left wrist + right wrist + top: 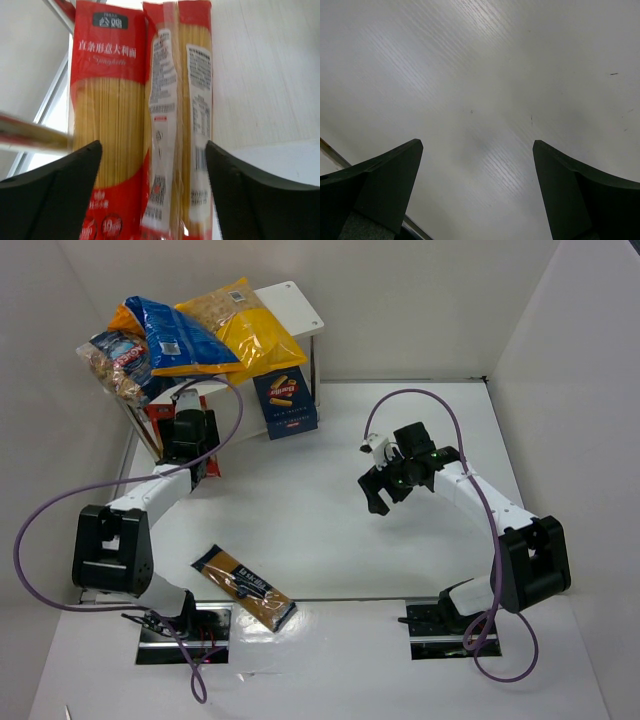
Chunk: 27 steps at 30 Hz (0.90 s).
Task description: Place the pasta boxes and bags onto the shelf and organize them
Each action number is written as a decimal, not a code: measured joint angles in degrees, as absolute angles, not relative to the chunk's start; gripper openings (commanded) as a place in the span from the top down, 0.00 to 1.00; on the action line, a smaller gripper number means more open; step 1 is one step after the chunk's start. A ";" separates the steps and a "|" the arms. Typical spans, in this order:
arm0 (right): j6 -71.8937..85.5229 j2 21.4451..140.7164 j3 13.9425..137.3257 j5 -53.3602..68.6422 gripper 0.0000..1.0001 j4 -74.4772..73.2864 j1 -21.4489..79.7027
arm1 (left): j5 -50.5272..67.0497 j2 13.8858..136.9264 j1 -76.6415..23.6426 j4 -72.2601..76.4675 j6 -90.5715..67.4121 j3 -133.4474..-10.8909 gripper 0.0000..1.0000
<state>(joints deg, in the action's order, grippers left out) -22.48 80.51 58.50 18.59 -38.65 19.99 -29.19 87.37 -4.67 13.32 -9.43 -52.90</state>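
One dark-labelled spaghetti packet lies loose on the surface, near the front edge and between the two arm bases, closer to the left one. Its long axis runs on a diagonal, from far-left to near-right in the top view, so a tool coming for it would likely need its jaws turned across that line. The left tool is well away from it, up at the shelf. Its jaws are wide apart, and two red spaghetti packets lie side by side just ahead of its fingertips, lengthways along its reach; it does not look to be clamping them. The right tool hangs over bare surface, jaws spread and empty, about as far from the loose packet as the left tool is. A blue pasta box stands upright at the shelf's front, and puffy bags are piled on its top board.
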 measured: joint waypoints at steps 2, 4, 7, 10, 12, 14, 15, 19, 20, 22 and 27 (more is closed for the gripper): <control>-22.48 80.51 58.50 18.70 0.00 -38.65 19.99 | -29.30 86.04 -5.23 11.00 -9.63 -52.90 0.07; -22.50 80.51 58.50 18.72 0.00 -38.68 19.97 | -29.15 83.92 -6.13 7.88 -9.87 -52.90 0.06; -22.59 80.51 58.50 18.79 0.00 -38.70 19.97 | -27.64 78.85 -8.23 2.94 -10.59 -52.90 0.04; -22.61 80.51 58.50 18.98 0.00 -38.70 19.97 | -24.40 72.47 -10.35 -1.83 -9.80 -52.90 0.00; -22.63 80.51 58.50 19.03 0.00 -38.74 19.97 | -21.19 68.71 -11.14 -5.34 -8.14 -52.90 0.00; -22.63 80.49 58.50 19.09 0.00 -38.83 19.99 | -17.39 64.97 -11.66 -9.76 -5.76 -52.90 0.00; -22.63 80.49 58.50 19.11 0.00 -38.85 19.99 | -15.38 63.40 -11.79 -11.75 -4.45 -52.90 0.00; -22.61 80.25 58.54 19.11 0.00 -39.07 19.99 | -5.80 56.29 -11.94 -21.43 3.05 -52.95 0.00; -22.57 80.16 58.54 19.09 0.00 -39.09 19.99 | -3.90 54.68 -11.94 -23.57 5.04 -52.95 0.00; -22.31 79.68 58.57 18.85 0.00 -39.16 19.99 | -0.43 51.07 -12.27 -27.53 9.19 -52.95 0.00; -19.88 77.78 58.59 17.58 0.00 -39.42 19.99 | 5.56 45.50 -11.77 -35.00 16.93 -52.95 0.00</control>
<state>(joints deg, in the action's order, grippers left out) -19.88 77.78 58.59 17.58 -39.42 19.99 5.56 45.50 -11.77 -35.00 16.93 -52.95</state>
